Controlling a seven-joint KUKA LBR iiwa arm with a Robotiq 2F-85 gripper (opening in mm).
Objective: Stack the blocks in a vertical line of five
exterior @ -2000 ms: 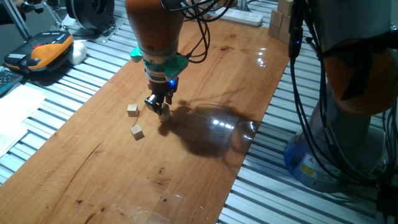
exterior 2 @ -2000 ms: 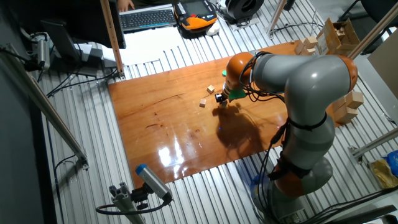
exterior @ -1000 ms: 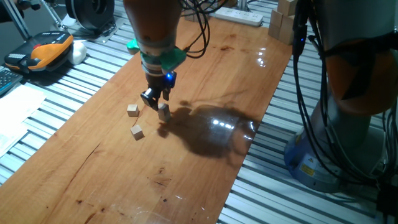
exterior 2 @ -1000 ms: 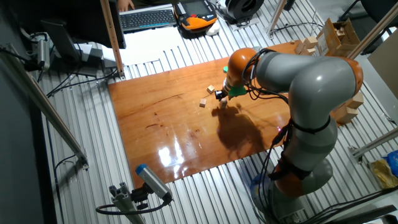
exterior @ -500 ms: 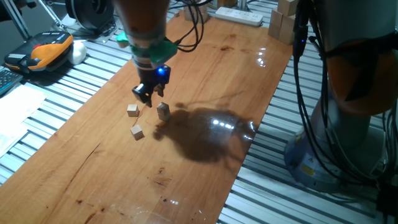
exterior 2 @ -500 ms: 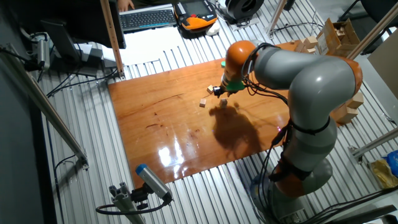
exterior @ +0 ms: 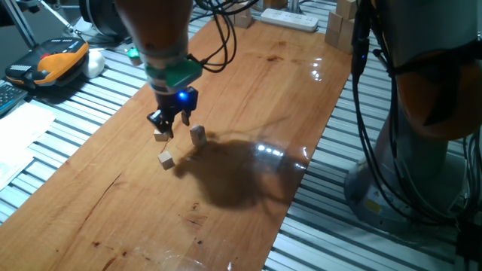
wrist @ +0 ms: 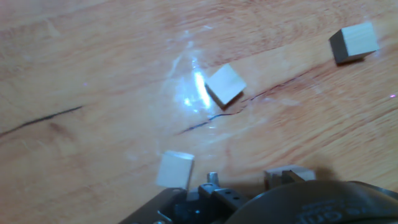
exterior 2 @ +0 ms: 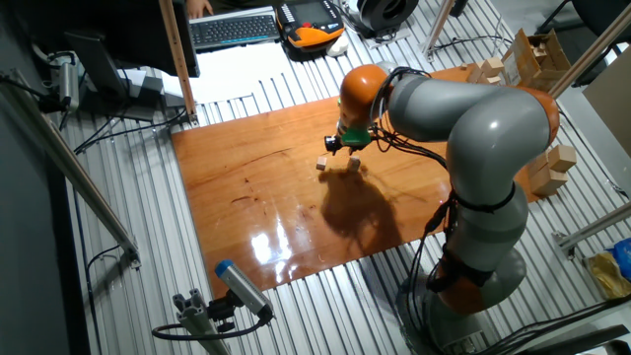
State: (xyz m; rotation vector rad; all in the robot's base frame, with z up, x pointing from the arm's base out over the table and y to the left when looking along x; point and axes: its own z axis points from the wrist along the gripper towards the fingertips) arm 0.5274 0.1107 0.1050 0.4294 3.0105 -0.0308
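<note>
The gripper (exterior: 167, 126) hangs open and empty above one block (exterior: 160, 136), left of the short stack (exterior: 198, 135).

Wood tabletop (exterior: 248, 98), glossy, light glare nr far edge. Sits on ribbed alu slat deck (exterior 2: 128, 266). Keyboard (exterior 2: 235, 28), white paper (exterior: 19, 135), power strip (exterior: 290, 19) at margins.

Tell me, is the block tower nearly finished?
Not yet. A short stack of small pale wooden cubes stands on the wooden table, and it looks well short of five. The gripper hovers open over one loose cube. Another loose cube lies nearby. Both need stacking.
</note>
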